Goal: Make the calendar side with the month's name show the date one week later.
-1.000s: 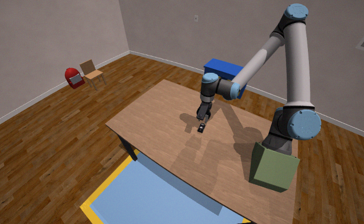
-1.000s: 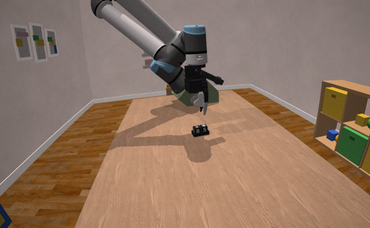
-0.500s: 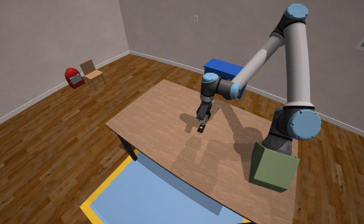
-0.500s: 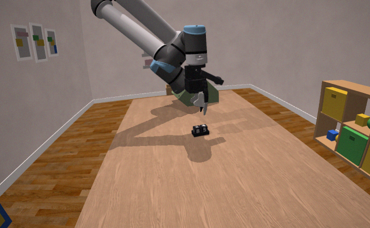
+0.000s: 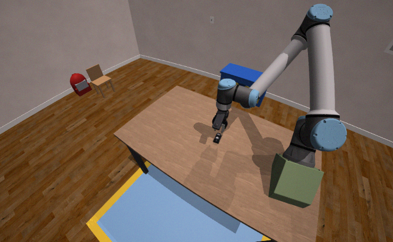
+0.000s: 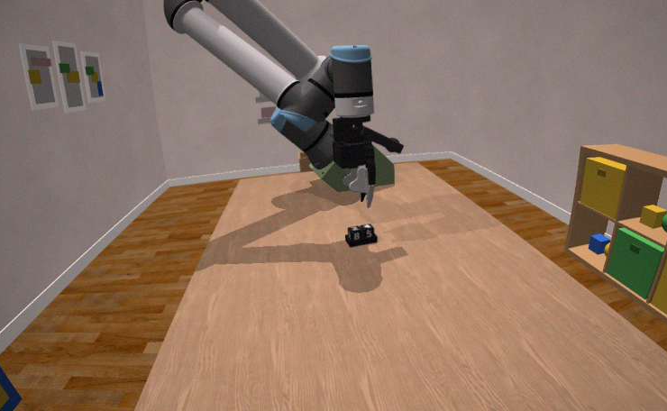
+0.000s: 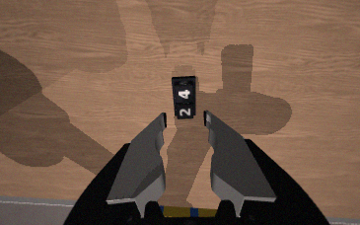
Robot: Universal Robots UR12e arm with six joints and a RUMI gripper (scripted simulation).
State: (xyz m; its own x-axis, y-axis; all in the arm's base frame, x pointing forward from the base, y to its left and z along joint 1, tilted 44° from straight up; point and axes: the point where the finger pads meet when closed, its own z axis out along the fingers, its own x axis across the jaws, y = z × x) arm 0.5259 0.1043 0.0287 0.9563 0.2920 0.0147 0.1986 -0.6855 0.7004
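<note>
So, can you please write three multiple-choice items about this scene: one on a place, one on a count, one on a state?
1. Where is the calendar?
A. On the table, below the gripper
B. Lifted between the fingers
C. On the shelf

2. How many cubes sit in its tray?
A. One
B. Two
C. Three

3. What is the gripper's state?
A. Shut on a cube
B. Narrowed, with a gap, holding nothing
C. Out of view

Answers:
1 A: the exterior view shows it on the wood, with the gripper hanging above it.
2 B: the wrist view shows two tops, 4 and 2.
3 B: the fingers stand apart with only air between them.
</note>
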